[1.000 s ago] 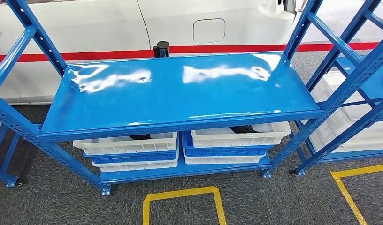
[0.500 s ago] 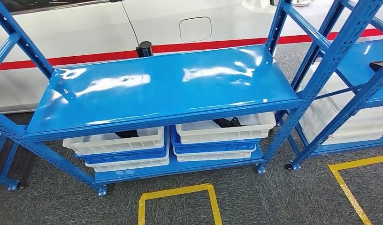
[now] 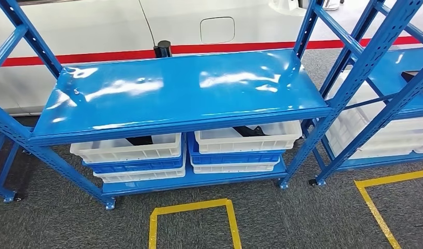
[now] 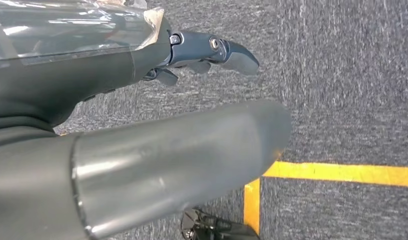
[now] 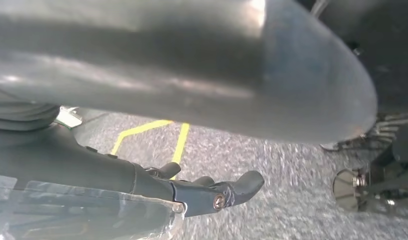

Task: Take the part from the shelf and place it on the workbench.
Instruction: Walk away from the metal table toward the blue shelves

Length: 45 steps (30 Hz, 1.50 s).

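Note:
A blue metal shelf (image 3: 183, 91) stands in front of me, its glossy top board bare. On its bottom level sit stacked white and blue bins. A dark part (image 3: 142, 140) lies in the top left bin (image 3: 127, 150), and another dark part (image 3: 251, 130) lies in the top right bin (image 3: 248, 140); both are half hidden under the board. My left hand (image 4: 157, 145) hangs over grey carpet, thumb and dark fingers (image 4: 217, 52) apart, holding nothing. My right hand (image 5: 192, 100) also hangs over the carpet, its fingers (image 5: 222, 192) spread away from the thumb and empty.
A second blue rack (image 3: 391, 67) with white bins (image 3: 375, 135) stands at the right. Behind the shelf are a white car body with a red stripe (image 3: 95, 54) and a black post (image 3: 163, 49). Yellow tape outlines (image 3: 191, 207) mark the carpet.
The whole picture has shifted: the camera has moved, so the shelf now sits further left and slightly higher in view. The things on the shelf have not moved.

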Available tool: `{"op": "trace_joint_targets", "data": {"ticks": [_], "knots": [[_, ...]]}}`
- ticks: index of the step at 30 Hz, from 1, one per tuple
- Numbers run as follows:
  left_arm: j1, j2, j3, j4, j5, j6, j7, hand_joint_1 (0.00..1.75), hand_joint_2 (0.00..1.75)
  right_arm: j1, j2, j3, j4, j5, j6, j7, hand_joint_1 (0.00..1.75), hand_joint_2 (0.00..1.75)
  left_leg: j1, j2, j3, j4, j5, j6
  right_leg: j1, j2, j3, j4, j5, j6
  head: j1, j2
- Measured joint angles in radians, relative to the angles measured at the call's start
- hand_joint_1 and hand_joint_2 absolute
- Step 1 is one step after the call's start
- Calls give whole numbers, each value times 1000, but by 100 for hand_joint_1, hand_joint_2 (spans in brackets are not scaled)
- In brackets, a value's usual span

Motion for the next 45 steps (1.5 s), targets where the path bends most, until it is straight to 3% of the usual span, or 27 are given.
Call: {"op": "trace_joint_targets", "data": {"ticks": [2,4,5,6,8,10,14,16,18,19,20,21,24,26,29,36,45], "knots": [[0,-1,0,0,0,0,0,0,0,1,-1,0,0,0,0,0,0,0,1,3,-10,-4,12,-1,-6,1,-45,117,-67,-2,3,0],[2,-2,0,0,0,0,0,0,0,2,-3,0,0,0,0,0,0,0,2,6,-21,-2,19,-6,-13,0,-70,211,-111,9,4,0],[2,-3,0,0,0,0,0,0,0,3,-4,1,0,-1,0,0,0,0,3,7,-24,0,22,-8,-17,0,-54,204,-110,20,4,0],[2,-4,0,0,0,0,0,0,0,3,-5,1,0,-1,0,0,0,0,6,7,-26,2,23,-11,-22,0,-18,154,-93,33,4,0],[2,-4,0,0,0,0,0,0,0,4,-6,1,0,-1,0,0,0,0,8,7,-29,11,22,-19,-28,0,74,4,-53,53,5,0],[2,-3,0,0,0,0,0,0,0,4,-6,3,0,-2,0,0,0,0,5,6,-33,21,20,-31,-27,2,114,-75,-37,44,4,0],[1,-3,0,0,0,0,0,0,0,6,-6,8,0,-3,0,0,0,0,10,0,-42,37,11,-54,-28,4,107,-81,-27,7,1,0],[1,-4,0,0,0,1,0,0,0,6,-6,9,0,-3,0,0,0,0,14,-6,-80,121,-50,-65,-33,3,100,-83,-21,-4,-4,0],[2,-4,1,0,0,2,0,0,0,6,-7,10,0,-3,0,0,0,0,18,-8,-139,258,-121,-73,-31,1,93,-83,-18,-10,-7,0],[3,-4,2,0,0,2,0,0,0,7,-7,10,0,-3,0,0,0,0,19,-8,-157,302,-134,-74,-30,1,91,-82,-17,-11,-7,0],[4,-4,3,0,0,2,-1,0,0,7,-7,10,0,-3,0,0,0,0,20,-8,-159,311,-128,-74,-30,1,91,-82,-17,-11,-8,0],[5,-4,4,0,0,2,-4,0,0,7,-7,10,0,-4,0,0,0,0,21,-8,-139,279,-103,-74,-31,1,92,-82,-17,-11,-8,0],[3,-3,6,0,0,1,-14,0,0,6,-6,11,0,-5,0,0,0,0,21,-12,-33,77,-16,-68,-27,3,98,-81,-18,-6,-8,0],[3,-4,6,0,0,0,-16,0,0,5,-8,11,0,-7,0,0,0,0,19,-16,-10,21,-5,-67,-19,2,95,-77,-21,-2,-7,0],[4,-5,7,0,0,0,-19,0,0,6,-10,13,0,-10,1,0,0,0,14,-16,-12,19,-2,-65,-20,3,95,-81,-19,-1,-6,0],[3,-4,9,0,-3,0,-31,0,0,6,-12,15,0,-14,3,0,0,0,8,-16,-14,20,-2,-52,-26,3,99,-95,-10,14,-6,0],[3,-3,10,0,-17,6,-31,0,0,7,-12,15,0,-24,4,0,0,0,9,-16,-15,20,-2,-50,-24,3,98,-96,-9,16,-6,0]]}}
